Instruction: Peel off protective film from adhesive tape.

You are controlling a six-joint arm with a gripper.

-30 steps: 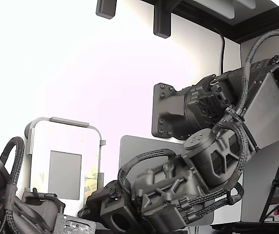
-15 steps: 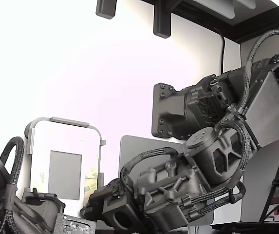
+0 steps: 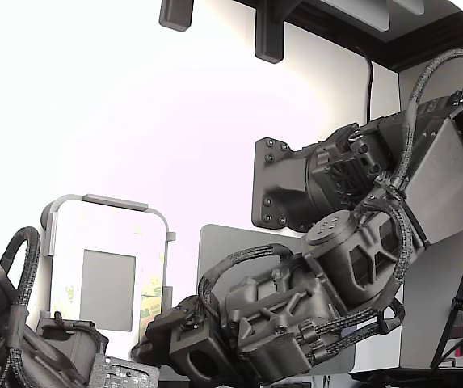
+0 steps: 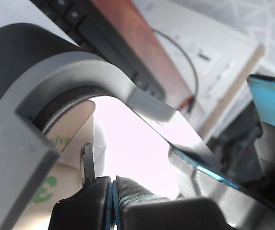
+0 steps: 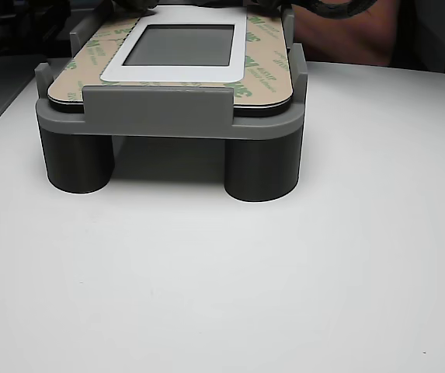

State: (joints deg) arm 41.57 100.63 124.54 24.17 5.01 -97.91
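The protective film [image 3: 152, 303] is a pale-yellow strip with green 3M print along the edge of the white panel [image 3: 73, 234], which lies in the grey fixture [image 3: 106, 200]. In the other view, film [image 5: 265, 58] borders the panel [image 5: 113, 70] on several sides. My gripper [image 3: 146, 343] is at the panel's near right corner in the exterior view. In the wrist view its fingertips [image 4: 111, 184] are pressed together beside the printed film [image 4: 46, 187], and a thin dark tip [image 4: 87, 163] rises from the left finger. The adhesive tape lies under the film and is hidden.
A second dark arm [image 3: 21, 339] sits at the exterior view's lower left, close to the fixture. A large grey rounded mat [image 3: 239, 242] lies behind my wrist. The fixture's curved corner wall [image 4: 79, 67] arches right over the fingertips. A keyboard [image 4: 79, 19] lies beyond it.
My arm dipped slightly toward the exterior view's lower right, then eased back a little. The gripper stays at the same panel corner. The second arm has not moved.
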